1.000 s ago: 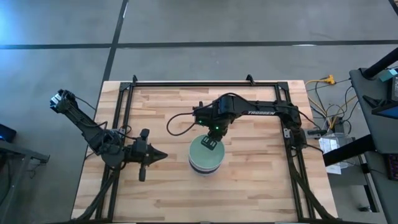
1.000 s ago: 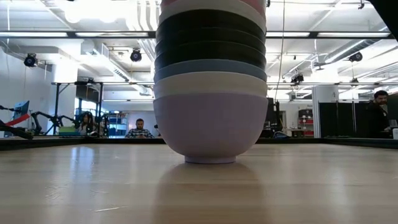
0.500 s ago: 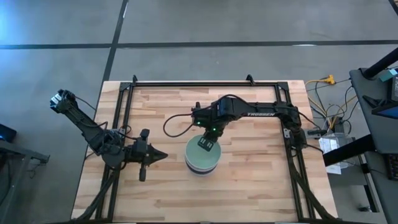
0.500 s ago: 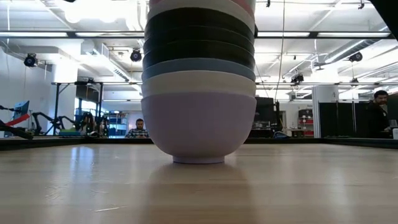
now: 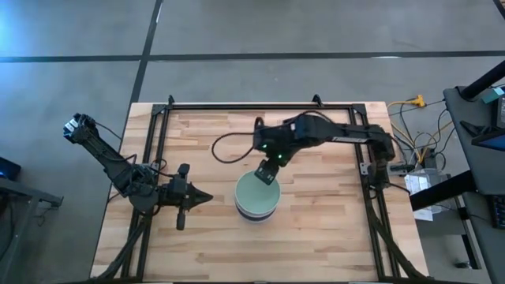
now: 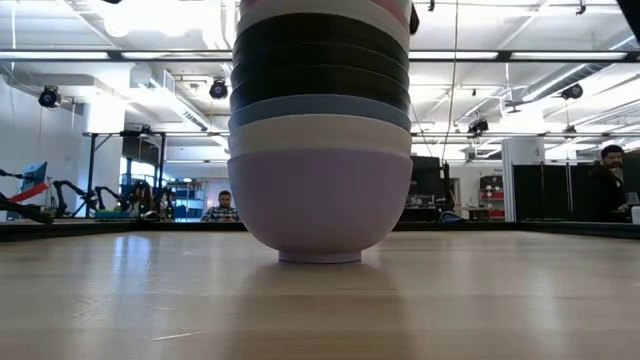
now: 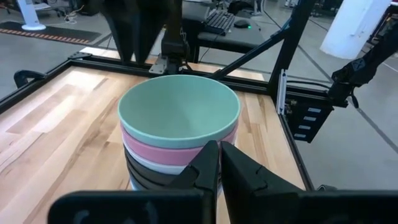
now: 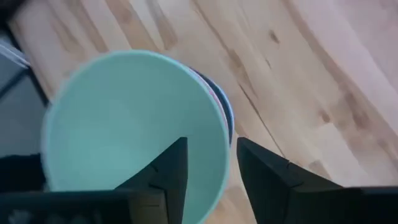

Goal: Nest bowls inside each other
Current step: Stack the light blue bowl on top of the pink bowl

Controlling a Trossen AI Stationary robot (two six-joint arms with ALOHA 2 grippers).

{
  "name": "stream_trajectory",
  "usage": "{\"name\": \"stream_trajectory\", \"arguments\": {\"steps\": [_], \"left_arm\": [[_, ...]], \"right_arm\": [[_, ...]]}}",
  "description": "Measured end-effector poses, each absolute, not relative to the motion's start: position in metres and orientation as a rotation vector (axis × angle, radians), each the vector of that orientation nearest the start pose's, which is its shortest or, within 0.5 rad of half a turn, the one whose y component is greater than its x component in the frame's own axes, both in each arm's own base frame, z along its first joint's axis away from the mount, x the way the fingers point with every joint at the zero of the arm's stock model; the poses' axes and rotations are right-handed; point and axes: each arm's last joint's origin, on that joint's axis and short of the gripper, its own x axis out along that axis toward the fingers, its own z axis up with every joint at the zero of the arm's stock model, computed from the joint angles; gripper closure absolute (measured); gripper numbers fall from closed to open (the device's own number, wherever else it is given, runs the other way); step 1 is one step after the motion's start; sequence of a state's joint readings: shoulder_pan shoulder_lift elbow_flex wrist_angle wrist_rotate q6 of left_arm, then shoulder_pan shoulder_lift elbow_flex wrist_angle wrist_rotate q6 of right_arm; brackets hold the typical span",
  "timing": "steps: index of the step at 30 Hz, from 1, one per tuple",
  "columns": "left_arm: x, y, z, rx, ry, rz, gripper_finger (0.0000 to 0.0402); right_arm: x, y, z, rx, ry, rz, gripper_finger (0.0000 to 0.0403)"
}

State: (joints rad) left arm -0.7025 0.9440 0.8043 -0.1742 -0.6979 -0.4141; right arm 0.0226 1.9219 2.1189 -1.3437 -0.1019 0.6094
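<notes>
The bowls stand nested in one stack [image 5: 256, 199] at the table's middle. The lavender bowl [image 6: 320, 200] at the bottom rests by its foot on the wood. Above it come white, blue, black, white and pink bowls, with the mint green bowl [image 7: 177, 112] on top. My right gripper [image 8: 211, 146] is open over the mint bowl's far right rim [image 8: 225, 134], one finger over the inside and one outside, apart from it. My left gripper [image 5: 208, 197] is shut and lies level, left of the stack, pointing at it.
A black frame rail [image 5: 260, 105] runs along the table's far edge, and more rails run down both sides. Bare wood lies on the near side [image 5: 260, 252] of the stack. People [image 6: 224, 208] sit in the room beyond the table.
My right gripper has opened over the mint green bowl's rim and drawn back a little toward the table's far edge. Before that, the whole stack slid slightly toward the table's left and now stands still.
</notes>
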Motion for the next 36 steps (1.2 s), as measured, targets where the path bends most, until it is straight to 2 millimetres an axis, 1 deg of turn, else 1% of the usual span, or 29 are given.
{"name": "stream_trajectory", "arguments": {"steps": [2,5,7,9,12,14,16,18,20,21,24,27,33,36], "left_arm": [[0.166,-0.116,0.315,-0.211,0.235,0.044,0.0401],[0.166,-0.116,0.315,-0.213,0.235,0.041,0.0401],[0.166,-0.117,0.316,-0.219,0.232,0.037,0.0401],[0.166,-0.117,0.316,-0.233,0.231,0.037,0.0401],[0.166,-0.116,0.316,-0.276,0.23,0.042,0.0401],[0.166,-0.116,0.314,-0.293,0.232,0.044,0.0401],[0.167,-0.116,0.313,-0.289,0.237,0.048,0.0401],[0.168,-0.115,0.312,-0.287,0.239,0.056,0.0401],[0.17,-0.114,0.312,-0.288,0.237,0.068,0.0401],[0.171,-0.113,0.312,-0.289,0.237,0.074,0.0401],[0.173,-0.112,0.314,-0.297,0.228,0.082,0.0401],[0.174,-0.112,0.316,-0.316,0.206,0.078,0.0401],[0.175,-0.113,0.317,-0.321,0.2,0.076,0.0401],[0.175,-0.113,0.317,-0.321,0.199,0.076,0.0401]], "right_arm": [[0.371,0.014,0.383,0.579,1.099,-0.22,0.0272],[0.354,0.026,0.403,0.494,1.036,-0.172,0.0278],[0.341,0.042,0.412,0.404,1.0,-0.133,0.0283],[0.33,0.062,0.415,0.332,0.95,-0.1,0.0287],[0.323,0.094,0.412,0.333,0.805,-0.012,0.0294],[0.324,0.115,0.405,0.37,0.66,0.078,0.0298],[0.328,0.131,0.392,0.406,0.499,0.143,0.0302],[0.336,0.138,0.376,0.462,0.369,0.155,0.0306],[0.342,0.139,0.354,0.516,0.322,0.138,0.0312],[0.345,0.138,0.344,0.53,0.32,0.123,0.0316],[0.348,0.137,0.313,0.531,0.386,0.064,0.0329],[0.347,0.141,0.295,0.52,0.418,0.035,0.0339],[0.347,0.14,0.284,0.546,0.431,0.004,0.034],[0.347,0.138,0.284,0.542,0.428,-0.013,0.034]]}}
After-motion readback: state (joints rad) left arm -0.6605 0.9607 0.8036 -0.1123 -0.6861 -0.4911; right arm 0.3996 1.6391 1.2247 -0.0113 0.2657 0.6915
